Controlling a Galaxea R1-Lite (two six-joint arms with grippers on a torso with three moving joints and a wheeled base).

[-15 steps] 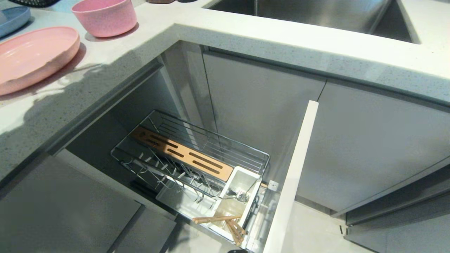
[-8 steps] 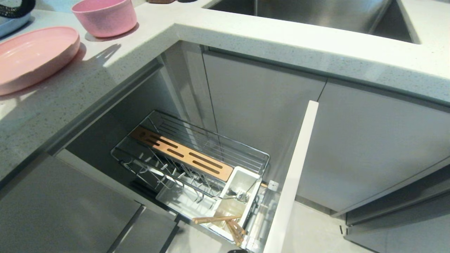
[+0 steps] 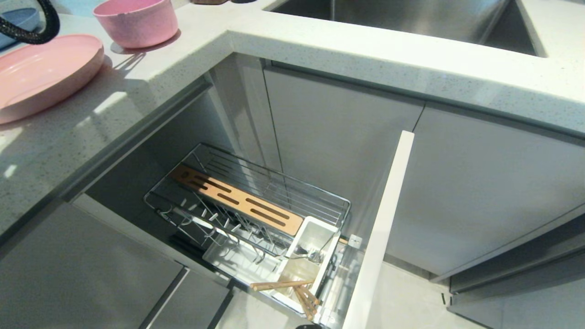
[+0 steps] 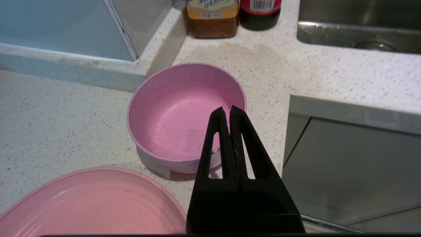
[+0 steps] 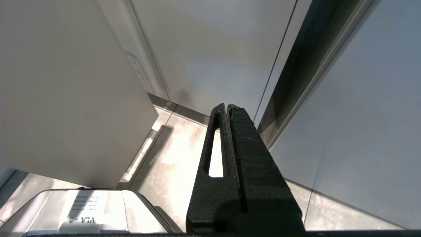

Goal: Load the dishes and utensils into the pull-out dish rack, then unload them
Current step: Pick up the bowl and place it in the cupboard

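The pink bowl [image 3: 135, 22] and the pink plate [image 3: 43, 73] stand on the counter at the far left. In the left wrist view, my left gripper [image 4: 227, 110] hangs shut and empty above the bowl [image 4: 177, 112], over its rim on the counter-edge side, with the plate [image 4: 88, 204] beside it. Below the counter, the pull-out dish rack [image 3: 292, 189] stands drawn out. Its white caddy [image 3: 320, 228] holds the wooden chopsticks [image 3: 281, 285] and the silver fork [image 3: 307, 252]. My right gripper [image 5: 226, 107] is shut and parked, pointing at the floor by the cabinet fronts.
The white drawer front [image 3: 381, 237] stands at the rack's right end. A sink [image 3: 411, 18] lies at the back right. Two bottles [image 4: 212, 16] stand behind the bowl in the counter corner. A blue plate [image 3: 18, 18] and the arm's black cable [image 3: 34, 34] show at top left.
The left arm's black cable has come into the head view at top left, and its shadow on the counter has shrunk back toward the bowl. Rack, dishes and utensils have not moved.
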